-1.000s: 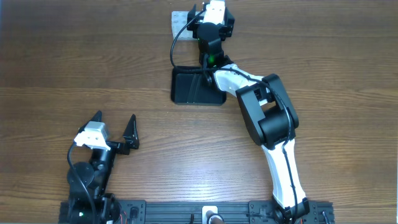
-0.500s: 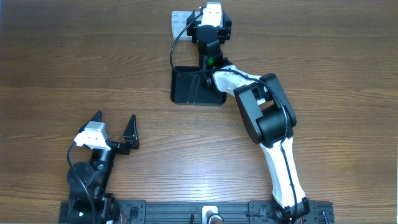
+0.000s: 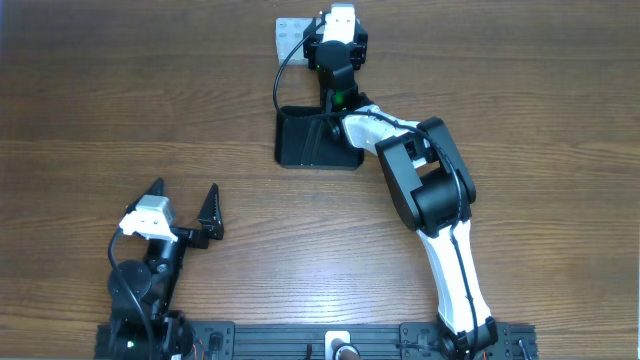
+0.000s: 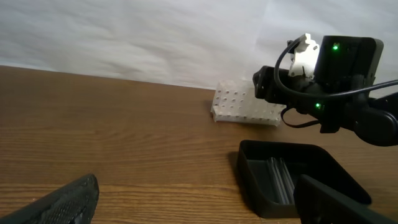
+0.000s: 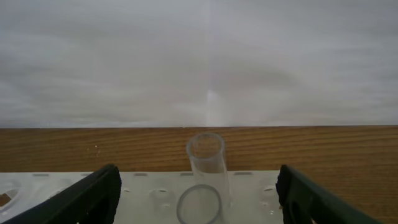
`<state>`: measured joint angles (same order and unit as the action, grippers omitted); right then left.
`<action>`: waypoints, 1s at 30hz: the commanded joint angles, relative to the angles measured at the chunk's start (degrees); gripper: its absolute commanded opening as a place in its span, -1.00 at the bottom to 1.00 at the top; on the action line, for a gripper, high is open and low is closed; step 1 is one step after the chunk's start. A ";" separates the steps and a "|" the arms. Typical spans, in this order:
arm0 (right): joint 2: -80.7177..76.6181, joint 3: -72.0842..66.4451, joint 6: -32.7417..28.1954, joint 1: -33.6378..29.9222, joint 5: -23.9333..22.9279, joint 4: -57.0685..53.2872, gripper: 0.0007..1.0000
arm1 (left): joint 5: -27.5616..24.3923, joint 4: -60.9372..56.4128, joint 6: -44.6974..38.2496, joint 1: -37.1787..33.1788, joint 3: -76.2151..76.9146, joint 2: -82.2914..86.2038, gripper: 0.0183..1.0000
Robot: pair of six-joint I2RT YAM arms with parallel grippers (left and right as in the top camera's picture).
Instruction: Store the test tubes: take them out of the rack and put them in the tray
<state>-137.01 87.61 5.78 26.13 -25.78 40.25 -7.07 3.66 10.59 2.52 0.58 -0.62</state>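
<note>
A white test tube rack stands at the far edge of the table, also seen in the left wrist view. One clear tube stands upright in the rack. My right gripper is over the rack, open, with its fingers on either side of the tube and not touching it. Just in front of the rack lies the black tray, with a few clear tubes lying inside it. My left gripper rests open near the front left, holding nothing.
The right arm stretches across the table's right half and over the tray's right corner. The wooden table is bare to the left and in the middle. A white wall rises behind the rack.
The right gripper's fingers have drawn closer together over the rack and it has lowered slightly. The left arm has not moved.
</note>
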 commanded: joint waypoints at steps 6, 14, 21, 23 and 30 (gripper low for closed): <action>-0.61 1.25 -0.74 0.55 0.83 1.84 0.55 | 0.24 0.13 0.79 0.20 -0.24 0.46 1.00; -0.61 1.25 -3.34 0.66 0.39 1.09 0.30 | 0.24 0.13 0.79 0.20 -0.24 0.46 1.00; -0.59 1.25 -3.34 0.70 0.24 1.09 0.26 | 0.24 0.13 0.76 0.20 -0.24 0.46 1.00; -0.61 1.25 -3.34 0.72 0.24 1.09 0.26 | 0.24 0.15 0.79 0.20 -0.24 0.46 1.00; -0.61 1.25 -3.37 0.74 -0.26 1.09 0.02 | 0.26 0.13 0.79 0.20 -0.24 0.46 1.00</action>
<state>-137.01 87.61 2.57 26.37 -25.61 41.15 -7.07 3.66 10.59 2.50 0.58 -0.62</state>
